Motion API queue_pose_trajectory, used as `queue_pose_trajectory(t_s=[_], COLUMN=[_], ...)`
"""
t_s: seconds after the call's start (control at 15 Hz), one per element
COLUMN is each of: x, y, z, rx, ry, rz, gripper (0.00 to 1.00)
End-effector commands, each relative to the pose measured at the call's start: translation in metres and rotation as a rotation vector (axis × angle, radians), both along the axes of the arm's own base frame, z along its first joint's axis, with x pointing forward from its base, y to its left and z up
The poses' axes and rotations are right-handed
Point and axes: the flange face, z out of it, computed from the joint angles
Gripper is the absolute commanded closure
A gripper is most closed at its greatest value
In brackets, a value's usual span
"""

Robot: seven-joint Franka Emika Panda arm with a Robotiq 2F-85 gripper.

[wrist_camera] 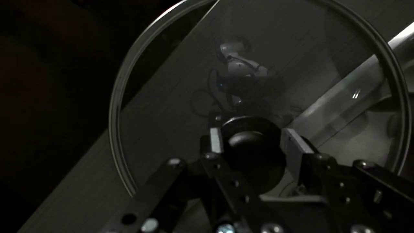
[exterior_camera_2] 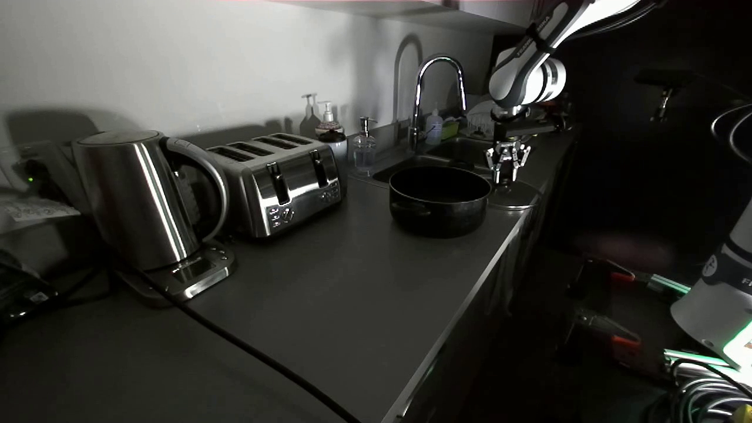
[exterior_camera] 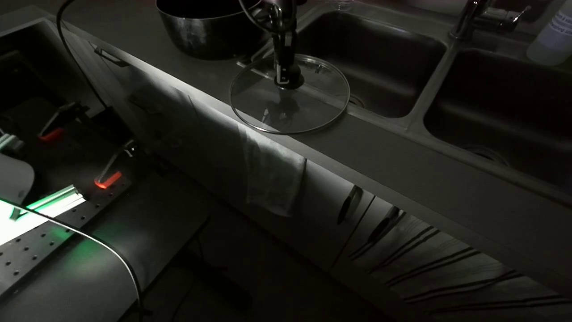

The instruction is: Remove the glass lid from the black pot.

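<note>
The black pot (exterior_camera: 203,38) stands uncovered on the counter, also in an exterior view (exterior_camera_2: 440,216). The glass lid (exterior_camera: 313,112) is beside the pot, near the counter's front edge, and shows in an exterior view (exterior_camera_2: 512,205). My gripper (exterior_camera: 283,79) points down at the lid's centre; it also shows in an exterior view (exterior_camera_2: 505,176). In the wrist view the gripper (wrist_camera: 252,141) has its fingers close against both sides of the lid's dark knob (wrist_camera: 254,158). The lid (wrist_camera: 174,106) lies level below it. I cannot tell whether it rests on the counter or hangs just above.
A double steel sink (exterior_camera: 415,112) with a faucet (exterior_camera: 469,22) lies beside the lid. A toaster (exterior_camera_2: 282,182), a kettle (exterior_camera_2: 135,200) and a soap dispenser (exterior_camera_2: 364,150) stand along the wall. A towel (exterior_camera: 275,174) hangs below the counter edge.
</note>
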Motion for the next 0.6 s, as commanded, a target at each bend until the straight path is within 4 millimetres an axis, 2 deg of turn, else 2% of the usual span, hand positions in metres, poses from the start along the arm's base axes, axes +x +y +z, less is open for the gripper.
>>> queue_pose_trajectory(t_s=[0.0,0.07,0.27,0.4,0.53], x=[0.0058,0.0059,0.0071,0.0074,0.0071], y=[-0.001,-0.0007,-0.0003,0.0002,0.0007], z=[0.0037,0.0037,0.005,0.0056,0.0069], rx=[-0.022,-0.023,-0.025,-0.027,-0.027], ry=[-0.013,-0.014,-0.018,-0.021,-0.027], rz=[0.003,0.005,0.01,0.012,0.014], gripper=[0.38,0.26,0.05,0.0,0.0])
